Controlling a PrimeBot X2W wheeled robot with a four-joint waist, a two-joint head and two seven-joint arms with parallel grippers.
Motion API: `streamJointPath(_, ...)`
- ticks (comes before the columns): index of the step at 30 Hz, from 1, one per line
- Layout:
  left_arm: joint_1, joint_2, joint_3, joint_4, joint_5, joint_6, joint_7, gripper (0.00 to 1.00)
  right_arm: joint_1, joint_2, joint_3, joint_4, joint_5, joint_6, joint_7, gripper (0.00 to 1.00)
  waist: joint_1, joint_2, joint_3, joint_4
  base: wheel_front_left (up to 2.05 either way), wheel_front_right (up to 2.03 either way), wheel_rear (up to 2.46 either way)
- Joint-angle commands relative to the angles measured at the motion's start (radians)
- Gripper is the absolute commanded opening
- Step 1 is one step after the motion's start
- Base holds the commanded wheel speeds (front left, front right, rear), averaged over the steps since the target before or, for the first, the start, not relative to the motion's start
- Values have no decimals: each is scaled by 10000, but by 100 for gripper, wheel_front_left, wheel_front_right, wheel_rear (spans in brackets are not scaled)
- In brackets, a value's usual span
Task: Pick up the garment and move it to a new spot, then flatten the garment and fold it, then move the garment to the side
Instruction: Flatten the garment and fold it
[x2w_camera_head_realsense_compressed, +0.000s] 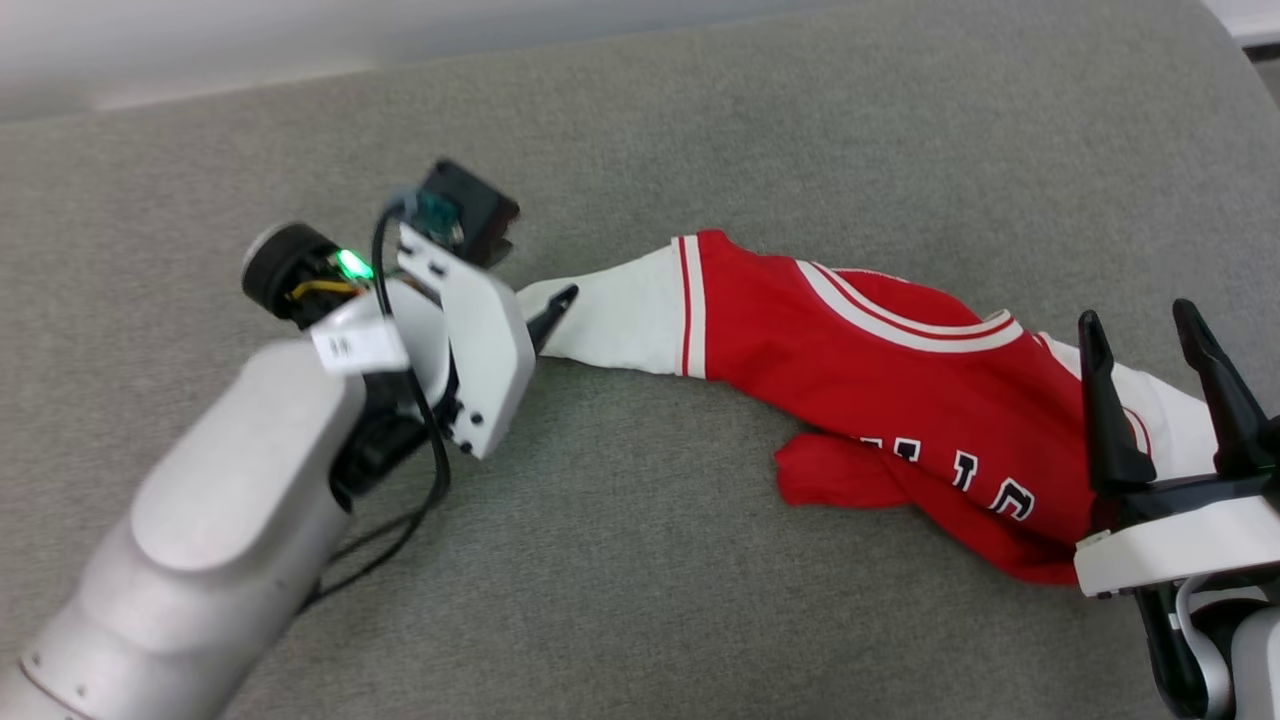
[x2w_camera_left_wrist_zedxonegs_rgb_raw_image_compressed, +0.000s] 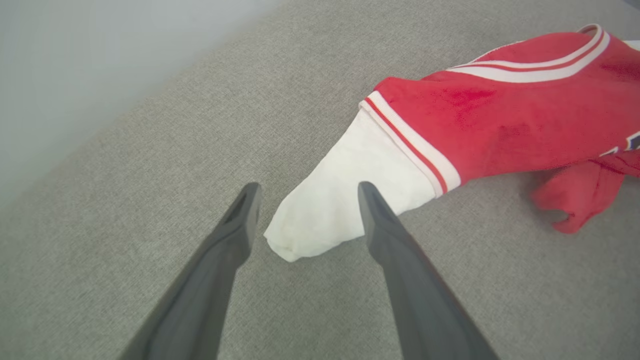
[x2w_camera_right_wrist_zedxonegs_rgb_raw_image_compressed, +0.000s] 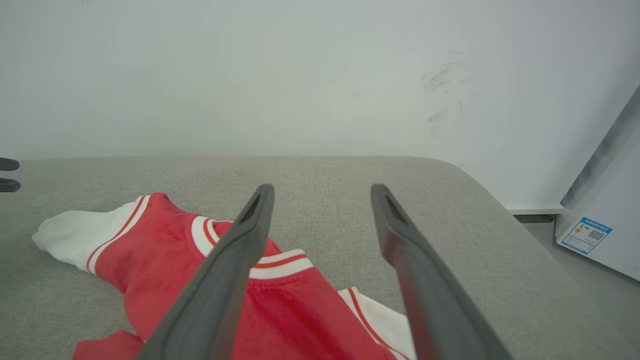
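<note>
I see the red jersey T-shirt (x2w_camera_head_realsense_compressed: 860, 380), white-sleeved with striped trim, bunched lengthwise on the grey fabric surface (x2w_camera_head_realsense_compressed: 640, 560). Its long axis runs left to right, one sleeve (x2w_camera_left_wrist_zedxonegs_rgb_raw_image_compressed: 340, 210) pointing at my left gripper (x2w_camera_left_wrist_zedxonegs_rgb_raw_image_compressed: 308, 187), spread wide. Over the other end my right gripper (x2w_camera_head_realsense_compressed: 1137, 313) gapes too.

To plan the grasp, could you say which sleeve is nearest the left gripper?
The outstretched sleeve, its cuff between the left gripper's fingers; the other sleeve lies by the right gripper.

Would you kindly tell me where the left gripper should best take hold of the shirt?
Probably the white sleeve, from its free end: its tip tapers narrow, lying flat between the open fingers of the left gripper.
</note>
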Motion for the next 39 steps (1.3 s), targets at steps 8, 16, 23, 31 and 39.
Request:
streamJointPath(8, -2144, 1158, -1765, 832, -2064, -9, 2470, 100, -285, 344, 253, 274, -221, -7, -363, 100, 0, 0, 1063, -655, 0, 0, 0)
streamJointPath(16, -2626, 1321, -2582, 2041, -2475, -9, 2338, 100, -459, 543, 358, 675, -381, -7, -609, 100, 0, 0, 1390, -826, 0, 0, 0)
streamJointPath(23, -2219, 1586, -2588, 2540, -2976, -7, 1300, 0, -469, 574, 309, 765, -498, -7, -577, 100, 0, 0, 1253, -660, 0, 0, 0)
streamJointPath(31, -1155, 2207, -1396, 2368, -3638, 378, -956, 0, -197, 303, 298, 645, -564, -7, -260, 100, 0, 0, 343, 74, 0, 0, 0)
streamJointPath(39, 766, 3505, -713, 996, -4200, 1196, -1779, 0, 104, 167, 432, 533, -496, -7, 22, 100, 0, 0, -231, 639, 0, 0, 0)
